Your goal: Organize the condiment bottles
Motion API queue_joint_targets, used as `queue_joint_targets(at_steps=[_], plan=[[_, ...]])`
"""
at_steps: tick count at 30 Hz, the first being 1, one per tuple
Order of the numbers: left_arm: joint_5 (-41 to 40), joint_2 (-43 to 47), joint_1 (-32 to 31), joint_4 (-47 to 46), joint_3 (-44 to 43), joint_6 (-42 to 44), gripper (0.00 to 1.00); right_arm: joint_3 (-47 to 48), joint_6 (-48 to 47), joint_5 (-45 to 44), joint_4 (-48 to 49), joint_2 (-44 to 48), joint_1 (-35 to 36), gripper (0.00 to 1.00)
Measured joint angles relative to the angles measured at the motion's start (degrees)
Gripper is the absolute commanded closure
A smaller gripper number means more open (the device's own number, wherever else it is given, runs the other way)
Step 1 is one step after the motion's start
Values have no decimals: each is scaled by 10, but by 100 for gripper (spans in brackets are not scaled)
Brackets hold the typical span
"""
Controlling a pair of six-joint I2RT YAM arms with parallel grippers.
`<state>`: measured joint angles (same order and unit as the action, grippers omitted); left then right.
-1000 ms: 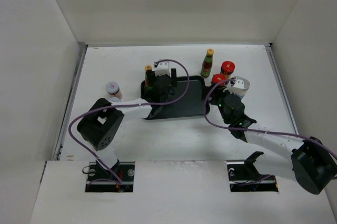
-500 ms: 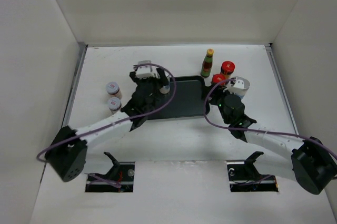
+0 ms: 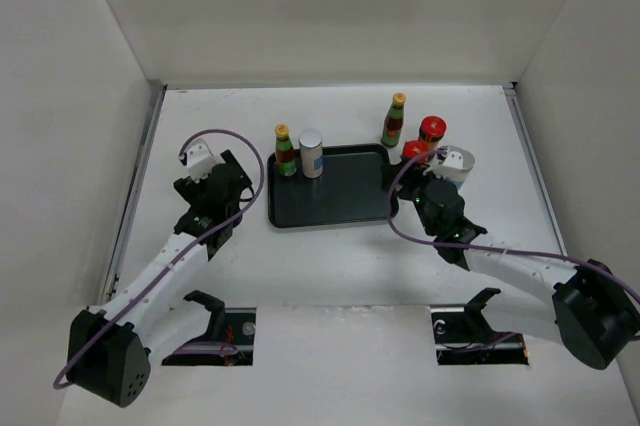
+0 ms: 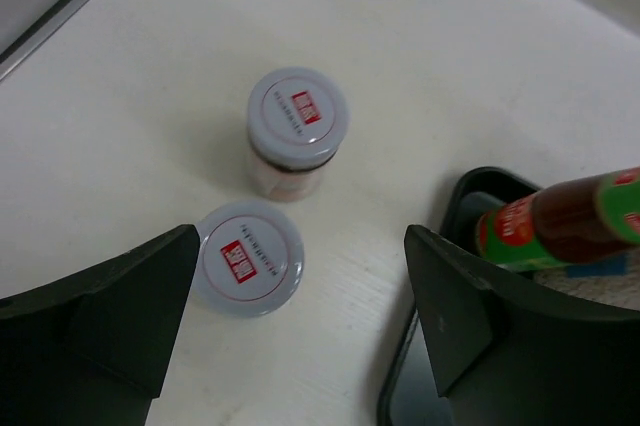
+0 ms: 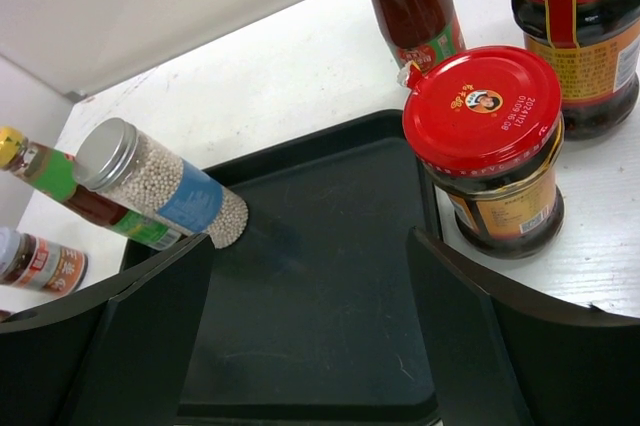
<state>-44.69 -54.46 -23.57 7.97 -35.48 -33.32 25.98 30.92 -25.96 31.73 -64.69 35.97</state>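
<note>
From above, my left gripper [image 3: 212, 186] had quit the tray [image 3: 340, 211], leaving the yellow-capped bottle [image 3: 285, 151] standing there beside the grey-capped cylinder [image 3: 311, 153]. Left wrist: fingers spread, empty, over two white-lidded jars [image 4: 297, 126], likely next. Right wrist: my right gripper [image 5: 310, 246] gaped empty near the red-lidded jar [image 5: 485, 121].

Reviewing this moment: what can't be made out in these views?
- Top view: the white-lidded jars are hidden under the left hand.
- Top view: the right hand partly covers the near red-capped jar.
- Left wrist view: the left yellow-capped bottle loses its cap at the right edge.
- Right wrist view: the far red-capped jar is cut by the corner.
</note>
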Motion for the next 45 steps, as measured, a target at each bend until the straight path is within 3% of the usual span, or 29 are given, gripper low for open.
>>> queue_joint_targets(at_steps=[5,15,18,22,27,31,41,45], plan=[[10,-33,14,44,5,-27,14,0,0,3,0,-6,0,12],[-2,-87,30,26,49,-42,18,0,0,9,0,-6,0,12],[-4,-89,37,9,49,-44,25,0,0,11,0,-7,0,12],[-5,-93,44,-18,49,-44,44,2,0,14,-1,-14,0,12],[-8,-96,45,-41,57,-35,48,2,0,16,-2,-14,0,12],[0,-82,50,-47,65,-32,58,2,0,16,-2,-14,0,12],[3,54,3,0,60,-5,58,2,0,18,-2,-14,0,12],[-7,47,-41,-5,21,16,58,2,0,18,-2,-14,0,12]])
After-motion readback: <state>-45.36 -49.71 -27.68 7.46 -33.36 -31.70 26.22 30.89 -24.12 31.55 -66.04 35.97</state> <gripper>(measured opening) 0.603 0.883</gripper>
